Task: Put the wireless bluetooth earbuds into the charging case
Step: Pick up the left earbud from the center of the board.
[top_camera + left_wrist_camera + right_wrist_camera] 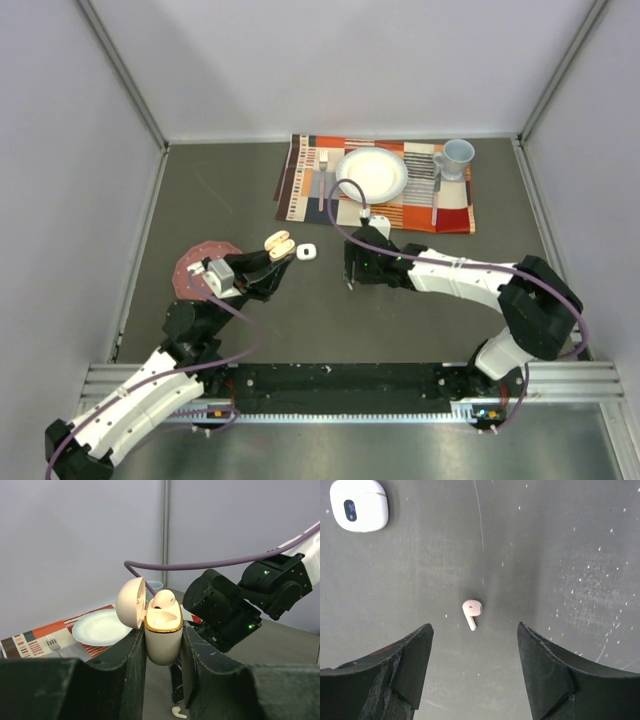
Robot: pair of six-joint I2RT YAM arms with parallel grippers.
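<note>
left gripper [162, 641]: closed on the charging case [163, 640], one finger on each side of the body, case clear of the table [200, 190]
charging case: cream body, gold rim, upright, lid hinged open to the left in the left wrist view; from the top it sits just left of the white case [306, 251], not touching it
seated earbud [163, 600]: white, in the open top of the charging case, head standing above the rim; cannot tell if it is fully seated
right gripper [474, 629]: jaws apart, pointing down at the table, nothing clamped; from the top it is right of the white case and a bit nearer the arm bases
loose earbud [471, 612]: white, lying flat on the table, stem toward the wrist camera, in the gap between the right fingers, touching neither; down-right of the white case in the right wrist view, well apart from it
white case: closed, flat on the table, small dark display facing up
other earbuds: not visible in any view
placemat [395, 215]: striped, beyond the white case and to its right, at the far side of the table
plate [341, 178]: white, on the placemat, with fork [323, 172] to its left and knife [436, 190] to its right
mug [457, 157]: pale blue, far right corner of the placemat
red disc [192, 262]: flat on the table, left of the white case, past the left gripper
</note>
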